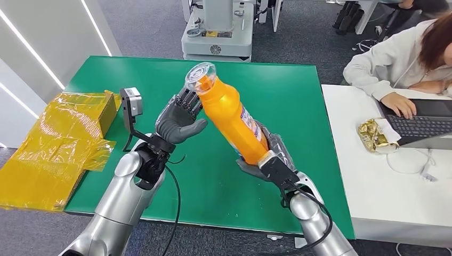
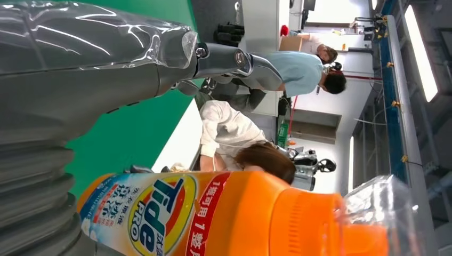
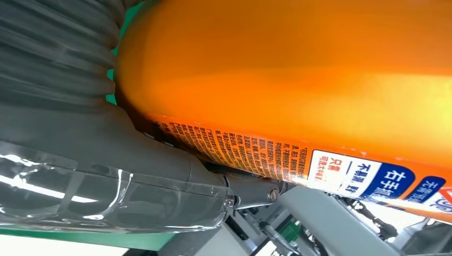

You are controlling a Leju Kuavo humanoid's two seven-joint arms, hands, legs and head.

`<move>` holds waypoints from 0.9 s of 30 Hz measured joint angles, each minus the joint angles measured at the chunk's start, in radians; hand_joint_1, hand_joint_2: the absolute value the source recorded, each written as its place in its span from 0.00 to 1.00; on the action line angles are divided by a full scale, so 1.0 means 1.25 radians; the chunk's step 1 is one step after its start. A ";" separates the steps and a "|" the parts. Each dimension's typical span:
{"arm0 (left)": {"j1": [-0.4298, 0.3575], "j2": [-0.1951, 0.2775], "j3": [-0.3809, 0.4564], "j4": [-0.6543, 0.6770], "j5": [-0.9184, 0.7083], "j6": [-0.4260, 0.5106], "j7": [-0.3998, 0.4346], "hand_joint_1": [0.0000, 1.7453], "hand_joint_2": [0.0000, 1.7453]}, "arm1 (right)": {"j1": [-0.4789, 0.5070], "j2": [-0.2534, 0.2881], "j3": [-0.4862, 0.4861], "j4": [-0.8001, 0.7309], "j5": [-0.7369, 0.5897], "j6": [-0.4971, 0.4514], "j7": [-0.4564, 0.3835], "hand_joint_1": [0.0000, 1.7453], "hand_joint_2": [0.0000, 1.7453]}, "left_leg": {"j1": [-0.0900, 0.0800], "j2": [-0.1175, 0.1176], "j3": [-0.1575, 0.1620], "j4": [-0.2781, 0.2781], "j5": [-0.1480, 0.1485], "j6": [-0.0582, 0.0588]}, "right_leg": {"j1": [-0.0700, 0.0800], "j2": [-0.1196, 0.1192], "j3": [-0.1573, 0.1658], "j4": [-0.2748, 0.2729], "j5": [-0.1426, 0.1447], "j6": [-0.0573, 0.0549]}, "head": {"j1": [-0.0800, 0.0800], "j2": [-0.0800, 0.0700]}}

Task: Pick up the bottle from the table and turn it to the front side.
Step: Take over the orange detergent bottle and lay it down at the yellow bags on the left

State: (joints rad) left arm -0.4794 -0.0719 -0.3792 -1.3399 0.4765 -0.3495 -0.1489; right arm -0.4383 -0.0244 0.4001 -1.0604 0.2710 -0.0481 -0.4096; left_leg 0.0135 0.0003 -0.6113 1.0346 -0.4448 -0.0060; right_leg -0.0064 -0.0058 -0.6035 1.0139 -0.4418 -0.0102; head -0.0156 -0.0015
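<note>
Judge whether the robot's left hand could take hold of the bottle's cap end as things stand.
Probably yes: the left hand is already beside the clear cap of the orange bottle, nothing between them, while the right hand holds the base.

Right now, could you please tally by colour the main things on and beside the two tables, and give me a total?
Orange: 1, the bottle, held up by the right hand with the left hand at its cap end.
Yellow: 1, the wrapped box.
Gold: 1, the foil wrapper.
Dark grey: 1, the laptop.
Total: 4
</note>
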 joint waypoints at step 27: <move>-0.029 0.006 -0.016 0.019 -0.018 -0.012 -0.011 0.00 1.00 | -0.064 0.023 0.055 0.110 0.018 -0.011 0.035 1.00 1.00 | 0.000 0.000 0.000 0.000 0.000 0.000 | 0.000 0.000 0.000 0.000 0.000 0.000 | 0.000 0.000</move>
State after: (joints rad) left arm -0.5155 -0.0638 -0.3996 -1.3162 0.4535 -0.3651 -0.1623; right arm -0.5183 0.0041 0.4691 -0.9231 0.2937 -0.0620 -0.3658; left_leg 0.0135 0.0002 -0.6116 1.0347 -0.4448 -0.0059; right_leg -0.0064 -0.0059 -0.6034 1.0139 -0.4417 -0.0102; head -0.0156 -0.0015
